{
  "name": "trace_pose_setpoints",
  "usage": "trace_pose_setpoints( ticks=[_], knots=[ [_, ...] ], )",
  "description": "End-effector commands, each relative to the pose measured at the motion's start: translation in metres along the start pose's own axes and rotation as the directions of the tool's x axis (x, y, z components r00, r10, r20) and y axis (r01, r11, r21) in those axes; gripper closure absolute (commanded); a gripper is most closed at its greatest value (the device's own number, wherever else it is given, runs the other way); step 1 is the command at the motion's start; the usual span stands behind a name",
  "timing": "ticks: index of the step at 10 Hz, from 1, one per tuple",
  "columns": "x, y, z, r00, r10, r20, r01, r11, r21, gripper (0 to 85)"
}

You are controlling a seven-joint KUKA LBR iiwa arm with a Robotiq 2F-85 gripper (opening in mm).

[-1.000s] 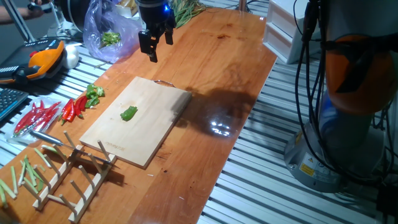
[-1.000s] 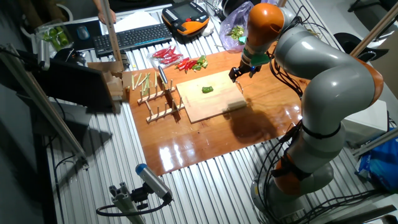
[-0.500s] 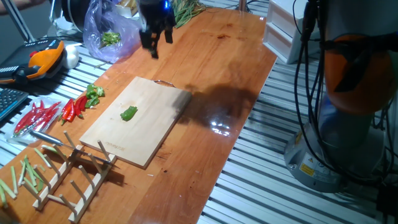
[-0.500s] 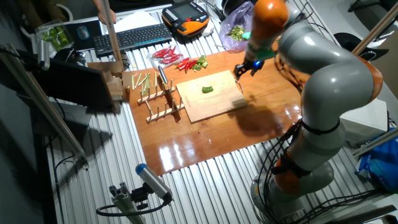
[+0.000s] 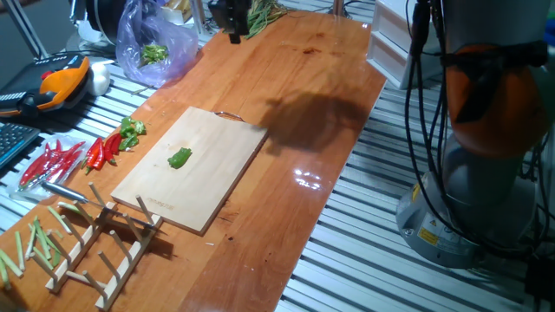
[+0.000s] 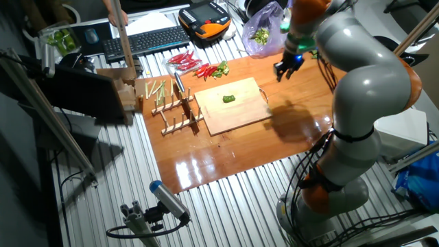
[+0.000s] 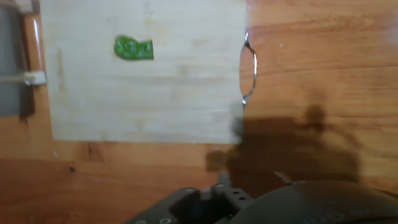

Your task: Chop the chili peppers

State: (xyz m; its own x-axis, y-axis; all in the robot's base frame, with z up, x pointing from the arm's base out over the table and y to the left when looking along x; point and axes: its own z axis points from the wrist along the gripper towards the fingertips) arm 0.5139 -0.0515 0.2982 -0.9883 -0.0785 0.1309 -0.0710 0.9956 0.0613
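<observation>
- One fixed view: I see a pale, smooth wooden board (image 5: pixel 192 166) on the glossy, reddish table (image 5: pixel 286 104). One stubby, bright-green chili (image 5: pixel 179 157) lies near the board's middle, alone. The board's right and far edges face bare wood with wide room. Off its left edge sit slender red chilies (image 5: pixel 61 160), and a slatted wooden rack (image 5: pixel 100 241) stands at its near-left corner. The gripper (image 5: pixel 232 10) hangs high at the top edge, well apart from the board; I cannot tell how its fingers stand.
- The other fixed view: the gripper (image 6: pixel 288 66) hovers above the table's far part, beyond the board (image 6: pixel 233 105), touching nothing. Its fingers stand partly open. The chili (image 6: pixel 228 99) rests on the board.
- Hand view: I look down on the board's grain (image 7: pixel 149 74), its thin wire handle (image 7: pixel 250 68) on the right edge, and the chili (image 7: pixel 133 48) at upper left. The arm's shadow covers the wood below the handle. No fingertips show.
</observation>
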Motion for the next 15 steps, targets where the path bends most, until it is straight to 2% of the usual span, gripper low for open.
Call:
trace_pose_setpoints(
  ticks=[1, 3, 4, 5, 6, 7, 8, 9, 11, 12, 13, 15],
  knots=[
    [-0.012, 0.017, -0.003, 1.000, 0.000, 0.000, 0.000, 1.000, -0.005, 85.0],
    [-0.040, 0.065, -0.018, 1.000, -0.002, -0.001, 0.002, 1.000, 0.008, 85.0],
    [-0.055, 0.094, -0.024, 1.000, 0.016, -0.003, -0.016, 1.000, 0.012, 85.0],
    [-0.071, 0.127, -0.028, 1.000, 0.022, 0.002, -0.023, 0.999, 0.038, 85.0],
    [-0.081, 0.151, -0.024, 1.000, 0.028, 0.011, -0.028, 0.999, 0.046, 85.0],
    [-0.088, 0.169, -0.016, 1.000, 0.026, 0.007, -0.027, 0.997, 0.070, 85.0],
    [-0.091, 0.183, -0.003, 0.999, 0.038, 0.007, -0.038, 0.997, 0.073, 85.0],
    [-0.092, 0.199, 0.016, 0.999, 0.052, 0.011, -0.053, 0.995, 0.082, 85.0],
    [-0.086, 0.223, 0.046, 0.995, 0.093, 0.025, -0.094, 0.994, 0.056, 85.0],
    [-0.081, 0.230, 0.054, 0.995, 0.102, 0.025, -0.103, 0.993, 0.054, 85.0],
    [-0.081, 0.232, 0.059, 0.994, 0.111, 0.018, -0.112, 0.993, 0.043, 85.0],
    [-0.086, 0.230, 0.061, 0.991, 0.128, 0.022, -0.129, 0.990, 0.058, 85.0]
  ],
)
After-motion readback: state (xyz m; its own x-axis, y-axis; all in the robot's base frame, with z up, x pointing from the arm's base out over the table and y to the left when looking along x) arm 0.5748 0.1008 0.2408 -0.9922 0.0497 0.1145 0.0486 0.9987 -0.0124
